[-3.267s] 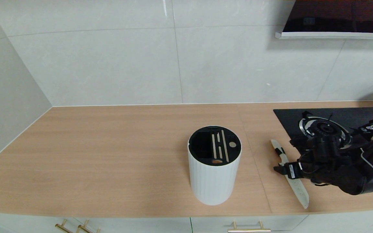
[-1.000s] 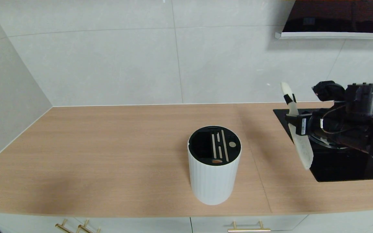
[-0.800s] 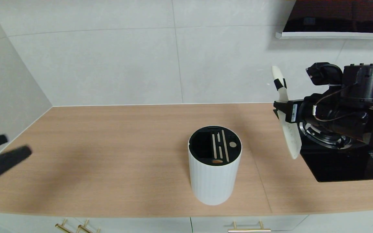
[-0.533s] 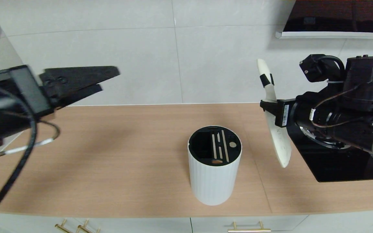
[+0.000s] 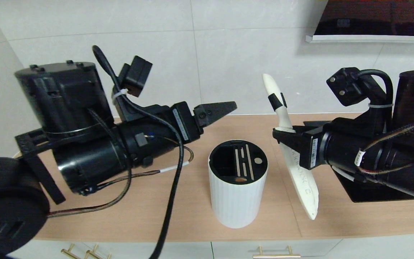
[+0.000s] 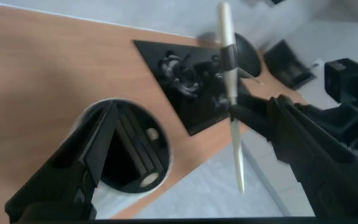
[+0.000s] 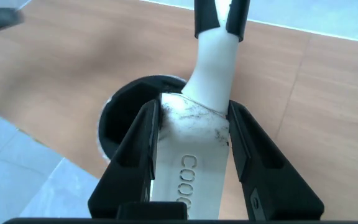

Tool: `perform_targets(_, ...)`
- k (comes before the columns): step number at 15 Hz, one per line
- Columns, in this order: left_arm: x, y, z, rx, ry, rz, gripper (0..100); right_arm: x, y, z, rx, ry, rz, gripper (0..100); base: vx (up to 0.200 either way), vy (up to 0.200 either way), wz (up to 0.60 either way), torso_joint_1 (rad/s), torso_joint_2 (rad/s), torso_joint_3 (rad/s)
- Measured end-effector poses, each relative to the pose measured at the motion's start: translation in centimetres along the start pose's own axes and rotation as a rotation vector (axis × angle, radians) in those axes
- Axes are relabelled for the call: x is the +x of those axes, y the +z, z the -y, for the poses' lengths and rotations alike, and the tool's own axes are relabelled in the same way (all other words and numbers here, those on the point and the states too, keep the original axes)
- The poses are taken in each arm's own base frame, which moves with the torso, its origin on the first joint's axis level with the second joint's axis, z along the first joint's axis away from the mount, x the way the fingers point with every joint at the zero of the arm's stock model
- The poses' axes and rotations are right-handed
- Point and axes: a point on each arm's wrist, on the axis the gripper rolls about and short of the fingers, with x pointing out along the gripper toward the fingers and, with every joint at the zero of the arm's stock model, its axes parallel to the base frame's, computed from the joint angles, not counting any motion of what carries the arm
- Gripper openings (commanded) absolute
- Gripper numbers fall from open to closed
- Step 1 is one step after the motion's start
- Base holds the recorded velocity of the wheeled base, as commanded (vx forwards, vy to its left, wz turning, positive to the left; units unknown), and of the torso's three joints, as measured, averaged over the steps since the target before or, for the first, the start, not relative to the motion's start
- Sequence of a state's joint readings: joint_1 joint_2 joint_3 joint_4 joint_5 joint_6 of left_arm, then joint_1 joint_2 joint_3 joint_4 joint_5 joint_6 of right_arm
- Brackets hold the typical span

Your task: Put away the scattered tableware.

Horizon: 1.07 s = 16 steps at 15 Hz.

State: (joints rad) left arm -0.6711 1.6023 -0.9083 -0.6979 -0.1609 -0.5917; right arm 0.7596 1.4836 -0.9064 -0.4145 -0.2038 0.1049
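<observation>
While the knife (image 5: pixel 302 180) hangs clear of the counter (image 5: pixel 113 223), the job is only part done: the piece is picked up but not yet stowed. The right gripper (image 5: pixel 282 136) is clamped on it where handle meets blade. The handle rises above the fingers, and the blade slopes down below them to a free tip.

The holder (image 5: pixel 237 194) stands upright on the counter, lower than both grippers and between them, just beside the hanging blade on the right gripper's inner side. Its slots (image 5: pixel 244 163) and large opening face up, and nothing stands out of them. From the right wrist view, the holder's mouth lies beyond the clamped blade rather than straight under it. The tip does not look lined up with a slot, though how high it sits against the rim is hard to judge.

The left gripper (image 5: pixel 228 107) is on the holder's other side, above its rim and pointing toward the knife. Its fingers are spread wide and hold nothing.

What is left, as I judge it, is to bring the blade over a narrow slot, turn it to match, lower it in and let go.
</observation>
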Motion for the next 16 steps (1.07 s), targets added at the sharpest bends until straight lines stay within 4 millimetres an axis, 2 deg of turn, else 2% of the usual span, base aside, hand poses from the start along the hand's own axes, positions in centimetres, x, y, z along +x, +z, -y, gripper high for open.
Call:
perform_targets(3, 1.4, -1.5, 0.7, 0.001, 0.004, 0.004, 100, -0.2, -0.4, -1.8, -0.007, 0.038, -0.012, 0, 0.0, 0.0, 0.0, 0.0, 0.0, 0.0)
perform_targets(8, 2.1, -2.8, 1.7, 0.001, -0.032, -0.023, 100, -0.2, -1.4, -3.8, -0.008, 0.094, -0.044, 0, 0.0, 0.0, 0.0, 0.0, 0.0, 0.0)
perform_targets(16, 2.8, -3.5, 1.4, 0.0, -0.023, -0.042, 100, 0.4, -2.3, -4.8, 0.0, 0.117, -0.078, 0, 0.0, 0.0, 0.0, 0.0, 0.0, 0.0)
